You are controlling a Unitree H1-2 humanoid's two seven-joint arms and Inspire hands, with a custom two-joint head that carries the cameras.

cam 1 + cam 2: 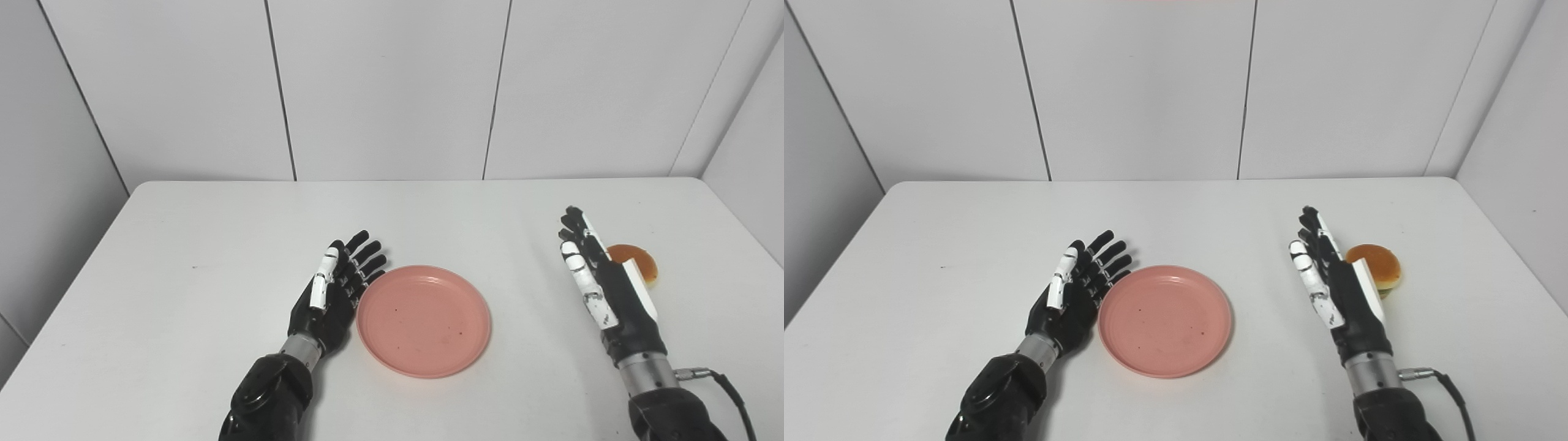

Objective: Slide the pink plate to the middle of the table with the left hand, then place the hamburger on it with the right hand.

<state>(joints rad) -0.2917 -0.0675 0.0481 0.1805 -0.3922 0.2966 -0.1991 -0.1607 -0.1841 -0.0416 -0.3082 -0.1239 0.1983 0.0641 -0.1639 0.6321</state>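
The white desk [245, 233] has broad bare surface beyond both hands, running to its far edge under the panelled wall [392, 86]; its left and right edges lie well outside each arm. Open surface also separates the two hands, past the plate's right rim.

There is one pink plate [424, 320], one hamburger [1375, 268] and two hands.

The left hand [334, 294] stands on its edge, palm turned toward the plate, fingers [366, 257] straight and slightly fanned. It holds nothing. The plate lies flat just to the right of this hand, its left rim meeting the palm and the base of the fingers, or very nearly so; actual contact cannot be confirmed. The plate carries nothing but a few dark specks.

The right hand [1335, 288] is likewise upright on its edge, fingers extended and close together, grasping nothing. The hamburger sits on the desk just to the right of this hand, behind its back, partly hidden by it in the left eye view. Whether the hand touches the bun cannot be told. A cable [1448, 383] leaves the right wrist toward the near desk edge
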